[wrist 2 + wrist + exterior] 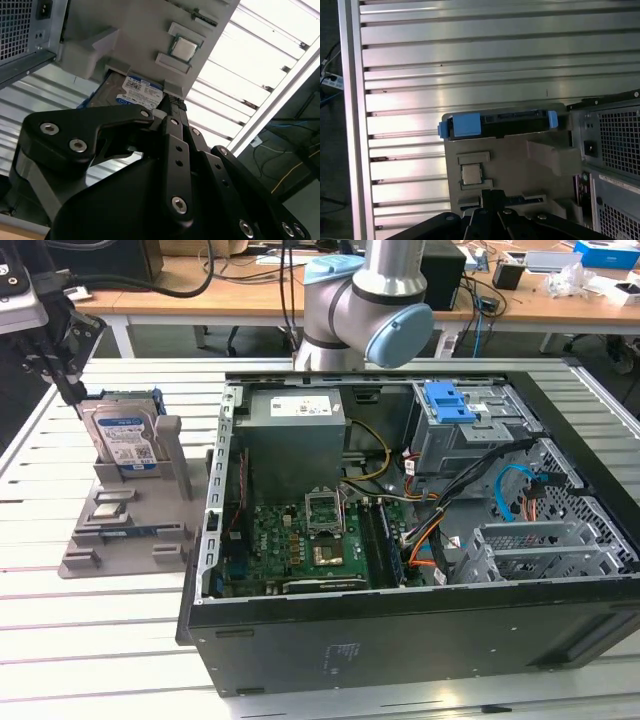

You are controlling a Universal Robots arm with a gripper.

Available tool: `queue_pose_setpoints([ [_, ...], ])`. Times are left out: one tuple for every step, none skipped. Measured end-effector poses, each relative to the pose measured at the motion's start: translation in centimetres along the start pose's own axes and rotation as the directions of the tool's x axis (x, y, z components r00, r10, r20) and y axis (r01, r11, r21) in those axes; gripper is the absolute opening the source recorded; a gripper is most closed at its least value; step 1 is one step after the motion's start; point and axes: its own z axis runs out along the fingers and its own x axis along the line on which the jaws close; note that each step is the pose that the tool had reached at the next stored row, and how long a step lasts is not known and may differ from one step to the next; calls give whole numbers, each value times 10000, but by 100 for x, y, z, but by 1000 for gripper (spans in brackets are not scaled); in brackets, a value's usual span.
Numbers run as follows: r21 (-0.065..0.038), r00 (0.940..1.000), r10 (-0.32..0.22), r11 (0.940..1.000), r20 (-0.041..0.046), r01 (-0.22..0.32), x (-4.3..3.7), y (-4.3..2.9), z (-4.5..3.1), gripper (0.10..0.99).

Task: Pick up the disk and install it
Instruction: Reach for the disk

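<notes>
Right, I have the claw point(72, 390) hanging over the bench point(100, 640), fingers pressed together with nothing between them. The disk point(125, 438) stands on edge in the grey stand point(120, 530), just below the claw tips and a little to one side of them. It is not yet picked up.

In the first wrist view I look down on the disk's top edge, capped by the blue carrier frame point(467, 125). It sits ahead of the claw tips, not under them. So the step in hand is the approach, and I judge it needs three things:

- Spread the fingers before going down (shut as they are, they would only knock that top edge).
- Centre the claw over the edge, one finger for the label face and one for the back.
- Keep clear of the stand's upright post point(170, 455), close beside the disk, which leaves little room on that side.

The open computer case point(400, 640), with its drive cage point(470, 430), lies well away from the claw, across the bench.
</notes>
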Motion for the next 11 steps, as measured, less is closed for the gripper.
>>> queue_pose_setpoints([
  [33,10000,-1,10000,4,1,18,28,17,106],
  [56,10000,-3,10000,6,3,30,47,31,106],
  [85,10000,-5,10000,9,5,47,74,52,106],
  [102,10000,-4,9999,10,4,59,88,64,106],
  [116,10000,-3,9999,11,3,68,99,73,106],
  [120,10000,-3,9999,10,3,73,105,77,106],
  [121,10000,-4,9999,9,4,76,109,80,106],
  [123,10000,-6,9999,7,6,78,109,80,106],
  [123,10000,-7,9999,7,6,78,109,80,106],
  [121,10000,-5,9999,10,4,79,110,82,106],
  [121,10000,-5,9999,10,4,79,109,82,106],
])
